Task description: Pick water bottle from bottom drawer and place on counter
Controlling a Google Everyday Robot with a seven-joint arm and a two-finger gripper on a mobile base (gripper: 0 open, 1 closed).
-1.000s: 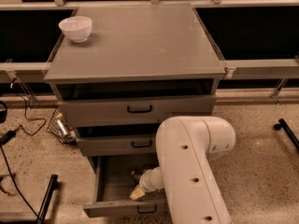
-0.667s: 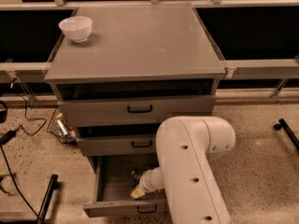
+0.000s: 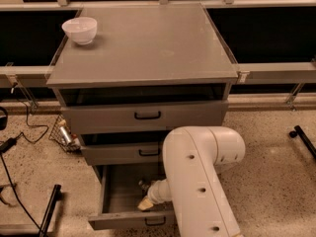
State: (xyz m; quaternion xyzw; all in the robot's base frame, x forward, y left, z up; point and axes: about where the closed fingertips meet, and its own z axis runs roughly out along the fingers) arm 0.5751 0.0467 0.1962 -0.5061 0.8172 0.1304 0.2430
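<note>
Bulky cream-white rounded arm [image 3: 197,172], dark round screw holes [image 3: 201,190], narrow wrist [image 3: 160,191], tan-tipped pincer [image 3: 144,204] inside bottom drawer [image 3: 123,220].

Speckled beige floor [image 3: 276,147], blk cable [image 3: 7,144] on left, dark bays [image 3: 266,38] w/ metal rails [image 3: 276,73] behind.

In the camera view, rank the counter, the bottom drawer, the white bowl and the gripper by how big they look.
1. counter
2. bottom drawer, pulled open
3. white bowl and gripper, down inside that drawer: too alike to rank.

A robotics lab: robot's fingers [image 3: 145,204] inside bottom drawer [image 3: 123,220], cables [image 3: 30,127] on speckled floor [image 3: 276,152].
</note>
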